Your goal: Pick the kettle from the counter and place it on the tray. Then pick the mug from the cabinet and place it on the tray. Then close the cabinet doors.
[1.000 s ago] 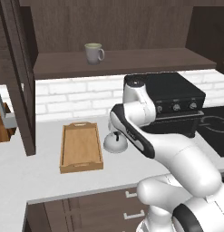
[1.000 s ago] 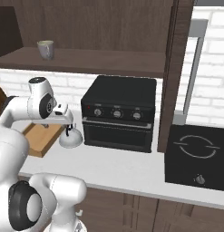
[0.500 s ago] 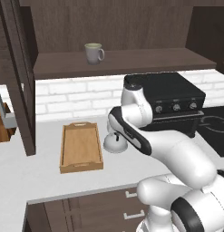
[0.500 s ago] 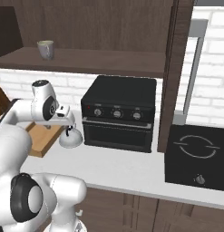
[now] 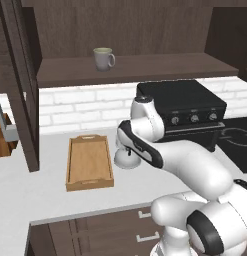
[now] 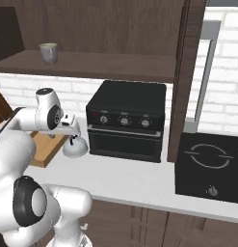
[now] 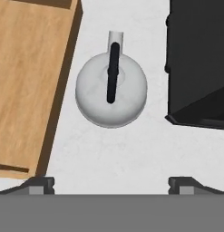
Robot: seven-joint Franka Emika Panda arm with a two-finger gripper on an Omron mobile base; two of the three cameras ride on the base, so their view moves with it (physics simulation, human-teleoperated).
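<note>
The silvery-grey kettle [image 7: 111, 89] with its thin black handle stands on the white counter [image 5: 55, 200], just right of the wooden tray [image 5: 90, 162]. My gripper [image 7: 111, 186] hangs open directly above the kettle [image 6: 75, 147], holding nothing, with its fingertips [image 7: 38, 185] spread wide. From the right base view the gripper [image 6: 73, 136] sits close over the kettle's top. The tray [image 7: 27, 81] holds nothing. The grey-beige mug [image 5: 102, 58] stands on the shelf of the open cabinet [image 5: 135, 67]. One cabinet door [image 5: 22, 85] is swung out at the left, the other door [image 6: 188, 72] at the right.
A black toaster oven [image 6: 127, 120] stands on the counter right beside the kettle, its corner [image 7: 197, 63] near the hand. A black cooktop [image 6: 212, 164] lies farther right. A wooden knife block [image 5: 0, 140] sits at the far left.
The hand has come down slightly closer to the kettle. Kettle, tray and mug have not moved.
</note>
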